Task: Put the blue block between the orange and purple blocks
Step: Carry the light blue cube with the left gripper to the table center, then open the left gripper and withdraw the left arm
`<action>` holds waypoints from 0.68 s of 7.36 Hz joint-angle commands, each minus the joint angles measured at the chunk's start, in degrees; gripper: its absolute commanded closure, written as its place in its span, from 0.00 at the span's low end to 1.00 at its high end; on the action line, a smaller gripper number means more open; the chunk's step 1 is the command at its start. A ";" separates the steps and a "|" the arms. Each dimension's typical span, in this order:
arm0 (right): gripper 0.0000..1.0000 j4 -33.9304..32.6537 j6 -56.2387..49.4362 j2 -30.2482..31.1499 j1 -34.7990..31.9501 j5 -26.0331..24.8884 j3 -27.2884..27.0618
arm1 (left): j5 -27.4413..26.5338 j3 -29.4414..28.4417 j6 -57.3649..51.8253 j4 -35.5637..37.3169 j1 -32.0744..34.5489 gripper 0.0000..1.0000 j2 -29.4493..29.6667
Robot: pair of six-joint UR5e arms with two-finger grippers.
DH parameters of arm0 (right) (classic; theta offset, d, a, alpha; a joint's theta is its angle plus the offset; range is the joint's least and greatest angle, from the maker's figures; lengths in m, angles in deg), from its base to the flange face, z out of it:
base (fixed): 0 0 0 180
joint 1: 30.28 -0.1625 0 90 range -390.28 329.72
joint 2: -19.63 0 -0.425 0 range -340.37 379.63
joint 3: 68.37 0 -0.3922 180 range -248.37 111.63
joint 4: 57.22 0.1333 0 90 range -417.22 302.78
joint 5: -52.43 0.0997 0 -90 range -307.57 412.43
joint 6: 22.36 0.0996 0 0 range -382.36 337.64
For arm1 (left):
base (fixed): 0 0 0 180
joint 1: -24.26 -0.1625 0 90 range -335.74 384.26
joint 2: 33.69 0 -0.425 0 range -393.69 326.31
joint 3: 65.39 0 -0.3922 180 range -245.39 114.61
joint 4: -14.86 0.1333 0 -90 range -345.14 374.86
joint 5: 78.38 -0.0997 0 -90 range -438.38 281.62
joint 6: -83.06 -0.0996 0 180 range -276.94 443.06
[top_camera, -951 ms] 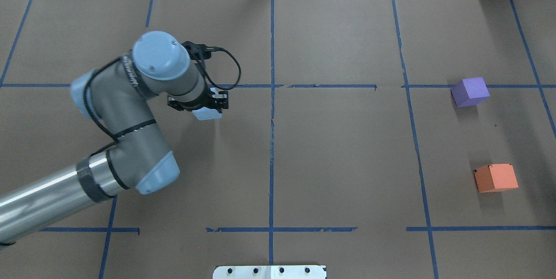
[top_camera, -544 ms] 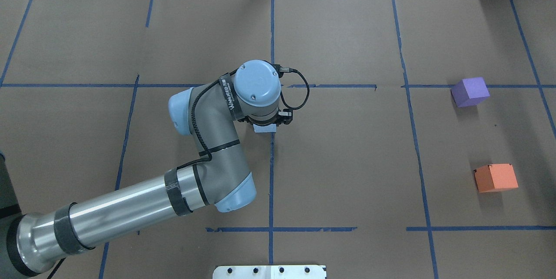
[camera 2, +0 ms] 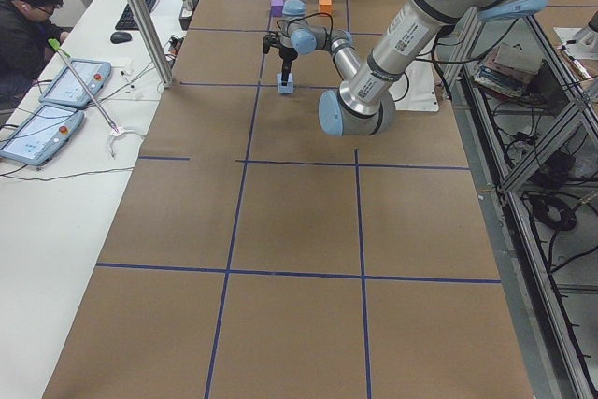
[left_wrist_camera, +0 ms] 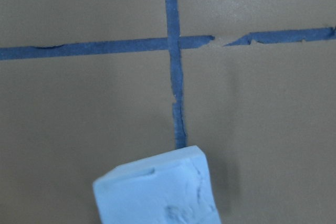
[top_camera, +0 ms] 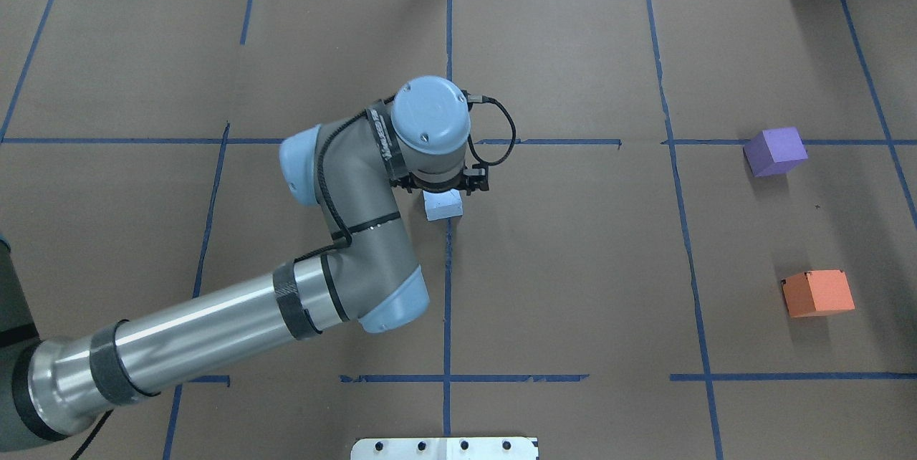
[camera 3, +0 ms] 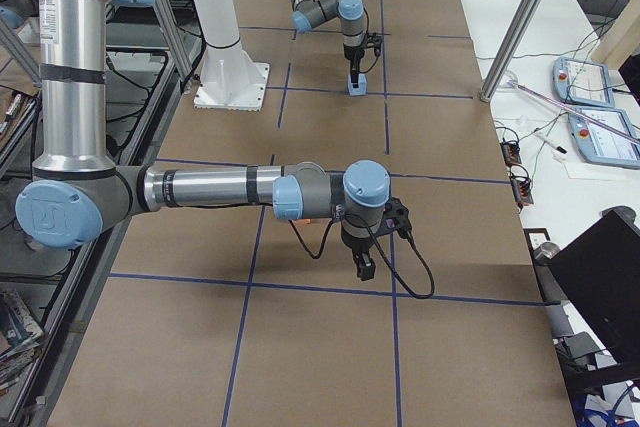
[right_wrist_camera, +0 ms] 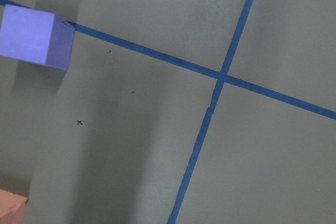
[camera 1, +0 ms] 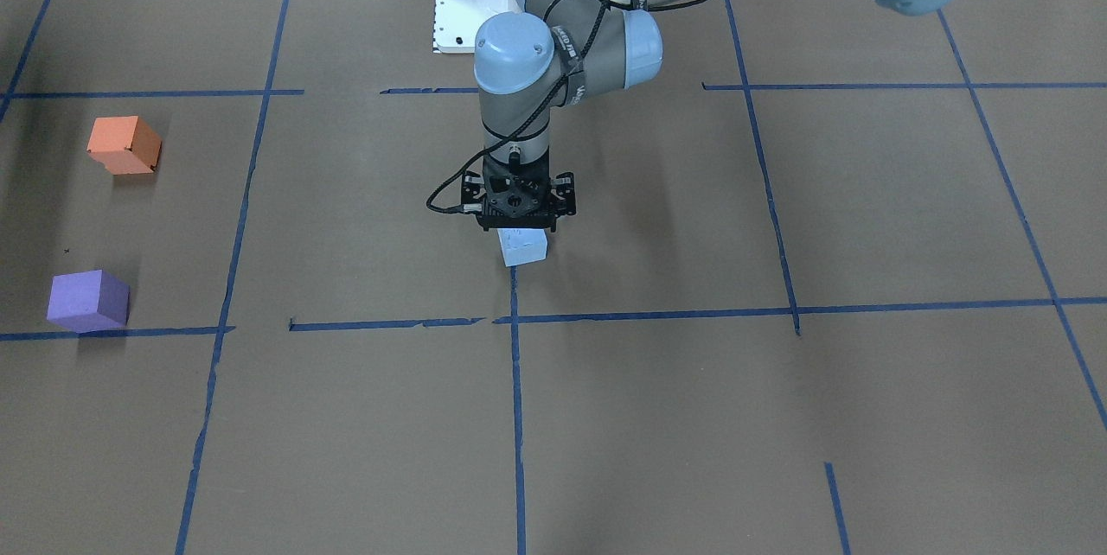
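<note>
Left gripper (camera 1: 519,231): one, pointing straight down at about the middle of the worktop (top_camera: 573,266), jaws wide open just above the blue block (top_camera: 443,206). The fingers themselves are hiding under the wrist.

Blue block: one, pale and dented on one face in the left wrist view. It is directly under the gripper at the centre tape line (top_camera: 448,288). Whether it is touching the paper cannot be told.

Right gripper (camera 3: 365,269): one, showing only in the side view from the right end, pointing down over the worktop's right-end part. Whether its jaws are apart or together cannot be told.

Purple block (top_camera: 774,151): one, sitting near the worktop's right edge, on the side far from the robot and touching a cross tape line.

Orange block (top_camera: 817,293): one, sitting near the same right edge, nearer the robot and well apart from the purple one.

Open room: bare brown paper is lying between the two blocks, carrying one small black cross mark (top_camera: 817,207). Bare paper crossed by tape lines is also stretching from the blue block to that pair.

Surroundings: one white base plate (top_camera: 444,448) is showing at the near edge. One operator (camera 2: 23,21) is sitting at a side desk beyond the far edge.
</note>
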 commanded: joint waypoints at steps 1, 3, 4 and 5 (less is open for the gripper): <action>0.00 0.00 0.09 -0.36 0.00 0.00 0.00 | 8.12 14.36 -8.16 7.68 8.85 0.00 -9.39; 0.00 0.09 3.84 -2.20 1.39 1.66 -0.18 | 13.19 19.53 -22.06 11.31 18.59 0.00 -17.68; 0.00 0.09 8.39 -4.12 3.58 1.85 -1.48 | 17.07 20.06 -28.90 10.79 24.21 0.00 -22.68; 0.00 0.09 15.92 -5.97 7.34 1.85 -3.93 | 20.93 19.98 -40.54 10.70 30.27 0.00 -27.86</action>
